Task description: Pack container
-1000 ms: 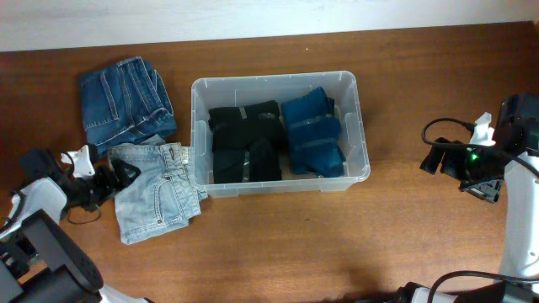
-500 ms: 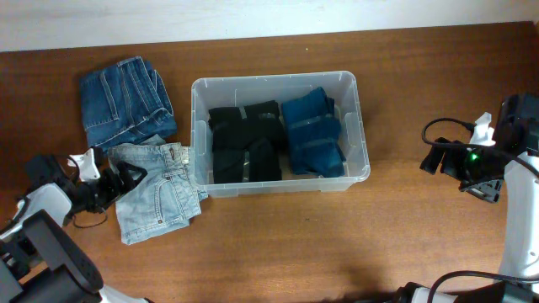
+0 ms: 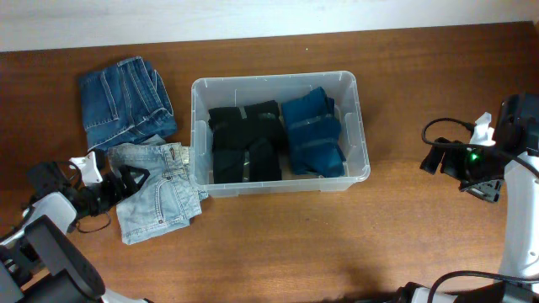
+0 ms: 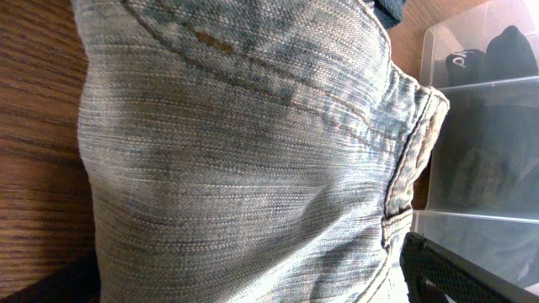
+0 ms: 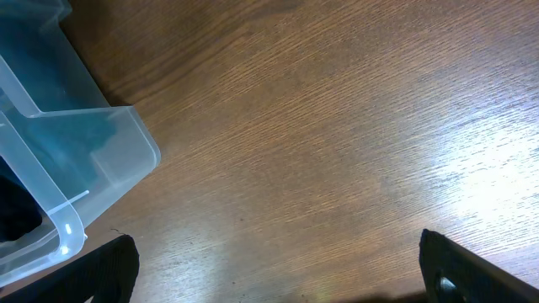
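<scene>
Plainly, the container [image 3: 364,126] sat upright near the middle of the desk [image 3: 278,252], a little toward its far edge, with no lid on it. Inside it lay two folded pieces side by side: a black garment [image 3: 244,145] filling the left half and a blue garment [image 3: 313,135] in the right half, both resting on the bottom. Outside, to the left, a folded pair of dark jeans [image 3: 126,101] lay near the far edge, apart from the container. In front of them, a pair of light jeans [image 3: 158,192] lay flat, the waistband up against the container's left wall near its front corner. The left tool [image 3: 126,178] was low at the outer edge of the light jeans with its jaws spread wide. In the wrist view the denim filled the space between the two fingers, but nothing was clamped. The right tool [image 3: 434,158] was well to the right of the container over bare wood, jaws equally wide and empty.
</scene>
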`<state>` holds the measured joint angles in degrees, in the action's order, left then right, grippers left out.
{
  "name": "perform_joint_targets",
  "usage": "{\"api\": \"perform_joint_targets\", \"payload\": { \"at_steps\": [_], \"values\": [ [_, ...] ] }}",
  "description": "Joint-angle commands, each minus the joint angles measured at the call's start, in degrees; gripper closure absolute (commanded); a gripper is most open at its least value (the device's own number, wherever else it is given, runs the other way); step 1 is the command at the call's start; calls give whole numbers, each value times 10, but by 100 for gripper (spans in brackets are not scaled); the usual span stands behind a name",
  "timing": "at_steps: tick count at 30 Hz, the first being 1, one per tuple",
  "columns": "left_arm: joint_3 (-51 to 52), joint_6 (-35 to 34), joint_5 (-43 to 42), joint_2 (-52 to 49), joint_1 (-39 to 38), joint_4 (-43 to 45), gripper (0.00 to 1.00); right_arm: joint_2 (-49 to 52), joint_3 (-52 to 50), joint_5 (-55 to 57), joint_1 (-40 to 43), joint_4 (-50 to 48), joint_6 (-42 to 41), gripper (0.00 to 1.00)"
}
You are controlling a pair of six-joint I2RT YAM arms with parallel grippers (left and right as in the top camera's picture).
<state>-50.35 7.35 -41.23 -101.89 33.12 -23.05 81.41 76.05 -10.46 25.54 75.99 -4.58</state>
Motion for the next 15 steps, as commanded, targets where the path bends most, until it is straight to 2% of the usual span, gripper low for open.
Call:
{"api": "perform_joint_targets", "payload": {
  "at_steps": [1,4,7,9,12,15],
  "values": [
    [31,-2,15,-29,-8,-11,1,0,0,2,3,0,-3,2],
    [31,-2,15,-29,-8,-12,1,0,0,2,3,0,-3,1],
    [31,-2,13,-29,-8,-16,11,0,0,2,3,0,-3,1],
    [31,-5,0,-29,-8,-16,26,0,0,2,3,0,-3,2],
    [31,-6,-2,-29,-8,-16,36,0,0,2,3,0,-3,2],
    [31,-7,-2,-29,-8,-16,54,0,0,2,3,0,-3,2]
  ]
}}
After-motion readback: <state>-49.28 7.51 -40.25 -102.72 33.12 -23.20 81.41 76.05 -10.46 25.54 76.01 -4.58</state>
